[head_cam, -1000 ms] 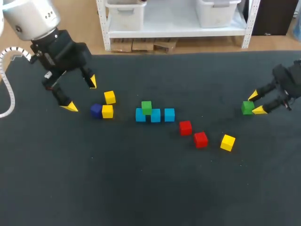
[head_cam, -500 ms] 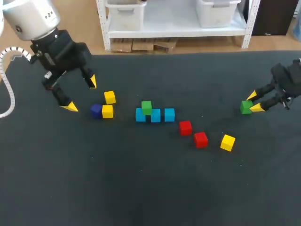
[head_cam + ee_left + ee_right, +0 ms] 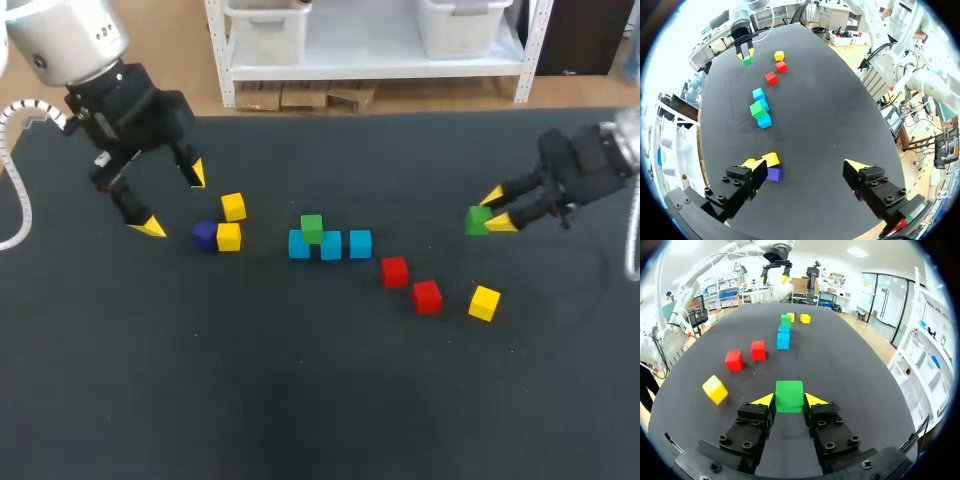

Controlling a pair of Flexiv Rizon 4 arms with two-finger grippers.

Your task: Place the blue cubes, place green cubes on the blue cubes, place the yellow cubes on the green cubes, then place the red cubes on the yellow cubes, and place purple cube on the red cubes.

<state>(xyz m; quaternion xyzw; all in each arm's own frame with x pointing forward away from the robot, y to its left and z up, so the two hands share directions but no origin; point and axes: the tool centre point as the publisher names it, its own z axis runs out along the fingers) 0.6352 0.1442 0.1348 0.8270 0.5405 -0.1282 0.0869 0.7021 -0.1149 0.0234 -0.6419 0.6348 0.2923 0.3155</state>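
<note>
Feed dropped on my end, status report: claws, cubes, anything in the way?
Right claw shut on green cube. Left claw open beside yellow cubes. Second green cube sits on blue cubes. Red cubes lie near the route.

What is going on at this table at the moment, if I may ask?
The right claw is shut on a green cube, off to the right of the others. In the middle, three blue cubes sit in a row with a second green cube on top. The left claw hangs open beside two yellow cubes and the purple cube. Two red cubes and a third yellow cube lie loose, so most of the stacking is not yet done.
</note>
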